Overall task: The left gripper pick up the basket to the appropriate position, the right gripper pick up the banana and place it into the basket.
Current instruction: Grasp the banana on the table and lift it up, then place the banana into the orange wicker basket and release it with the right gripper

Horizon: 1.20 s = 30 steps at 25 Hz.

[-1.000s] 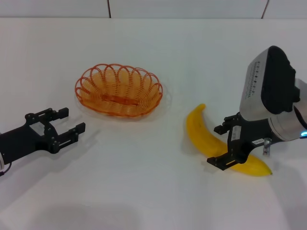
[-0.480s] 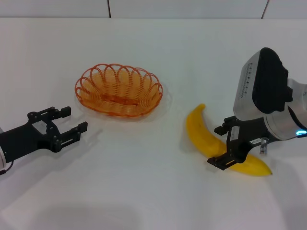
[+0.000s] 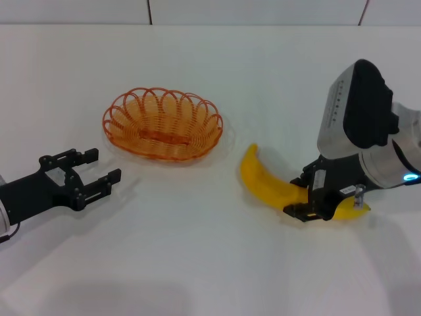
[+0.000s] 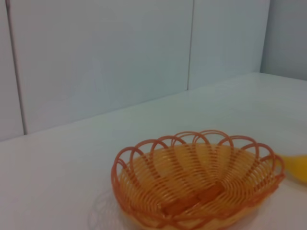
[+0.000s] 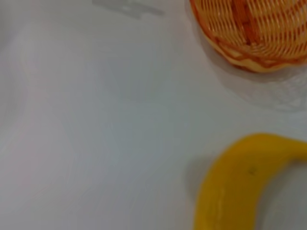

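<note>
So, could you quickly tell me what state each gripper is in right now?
Left gripper: open, holding nothing, short of the basket.
Right gripper: closing on the banana.

Banana point(image 3: 266, 184) mid-section hidden behind right gripper point(image 3: 309, 205). Left wrist view: basket point(image 4: 196, 184) near rim cut by frame edge. Right wrist view: basket point(image 5: 249, 33) and banana both cropped.

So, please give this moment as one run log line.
right gripper: closing on banana | left gripper: open, short of basket | basket: empty
</note>
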Motion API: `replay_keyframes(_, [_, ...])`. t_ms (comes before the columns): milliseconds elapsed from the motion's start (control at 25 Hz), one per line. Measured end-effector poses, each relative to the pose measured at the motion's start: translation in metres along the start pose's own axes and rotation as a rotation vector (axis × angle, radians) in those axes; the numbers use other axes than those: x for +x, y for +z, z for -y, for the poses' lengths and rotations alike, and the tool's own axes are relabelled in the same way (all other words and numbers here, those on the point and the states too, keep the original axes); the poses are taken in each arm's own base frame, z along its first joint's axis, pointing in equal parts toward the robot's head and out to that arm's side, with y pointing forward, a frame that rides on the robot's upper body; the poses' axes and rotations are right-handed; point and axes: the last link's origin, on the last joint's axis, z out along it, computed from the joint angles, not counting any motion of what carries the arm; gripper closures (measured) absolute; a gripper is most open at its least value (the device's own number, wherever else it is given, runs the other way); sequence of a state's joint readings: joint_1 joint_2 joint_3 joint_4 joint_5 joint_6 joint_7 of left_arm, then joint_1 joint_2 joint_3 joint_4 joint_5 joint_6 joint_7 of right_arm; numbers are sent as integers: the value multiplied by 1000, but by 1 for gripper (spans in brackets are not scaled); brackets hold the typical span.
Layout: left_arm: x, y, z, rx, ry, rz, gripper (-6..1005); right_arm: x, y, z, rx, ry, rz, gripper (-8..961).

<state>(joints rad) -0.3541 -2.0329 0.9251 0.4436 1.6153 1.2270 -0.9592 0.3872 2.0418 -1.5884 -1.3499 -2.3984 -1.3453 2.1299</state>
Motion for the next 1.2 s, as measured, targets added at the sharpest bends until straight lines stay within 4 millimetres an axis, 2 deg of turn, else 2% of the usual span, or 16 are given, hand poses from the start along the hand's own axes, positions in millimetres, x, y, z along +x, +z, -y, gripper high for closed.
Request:
replay_keyframes(240, [0, 0, 0, 1, -1, 1, 348, -9, -11, 0, 21, -17, 24, 441])
replay_keyframes(320, [0, 0, 0, 1, -1, 1, 348, -15, -23, 2, 45, -31, 46, 478])
replay_keyframes(560, [1, 1, 1, 0, 3, -1, 348, -26, -40, 10, 105, -43, 99, 477])
replay_keyframes(680, [3, 3, 1, -4, 11, -4, 348, -40, -41, 9, 110, -78, 145, 477])
replay_keyframes(1000, [5, 5, 1, -7, 17, -8, 348, -87, -26, -8, 82, -256, 288, 476])
replay_keyframes(1200, [7, 6, 1, -13, 19, -12, 349, -111, -9, -7, 127, -289, 345, 476])
